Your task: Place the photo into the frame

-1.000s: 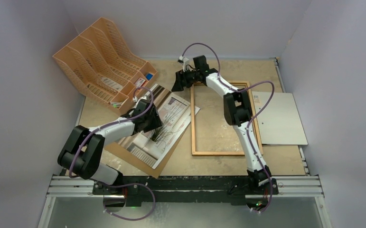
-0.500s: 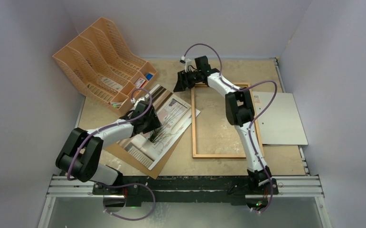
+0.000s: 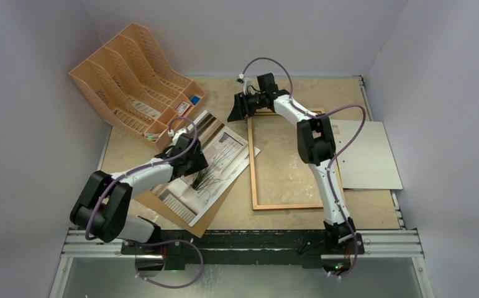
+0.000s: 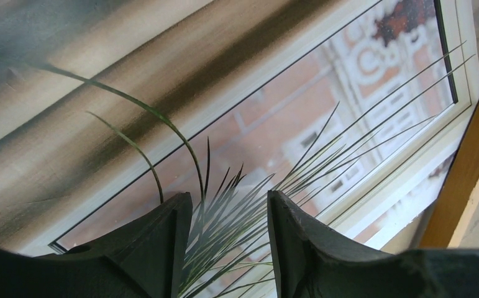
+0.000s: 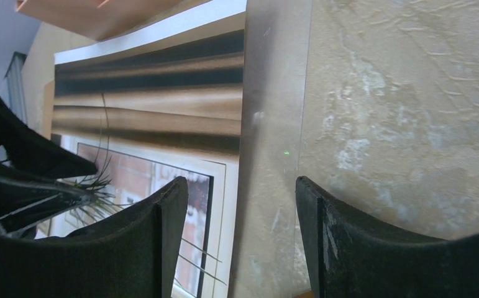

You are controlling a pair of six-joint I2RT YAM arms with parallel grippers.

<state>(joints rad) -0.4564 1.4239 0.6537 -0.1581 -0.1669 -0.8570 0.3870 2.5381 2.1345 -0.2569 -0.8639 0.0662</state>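
Honestly the photo (image 3: pixel 227 146) could crumple under the left gripper (image 4: pixel 227 200), half open, empty; right gripper (image 5: pixel 240 184) gapes empty by the frame (image 3: pixel 286 205)

Odds and ends around the tabletop

An orange-tan file rack (image 3: pixel 131 81) stands cornerwise at the far left (a few papers and something small and blue sit at the low ends of its slots). A pale grey sheet (image 3: pixel 370 155) lies flat at the right, with a small sticker (image 3: pixel 335 128) near its far left corner. A brown board (image 3: pixel 212 214) lies slantwise at the near left on the mottled tan table (image 3: pixel 323 93).
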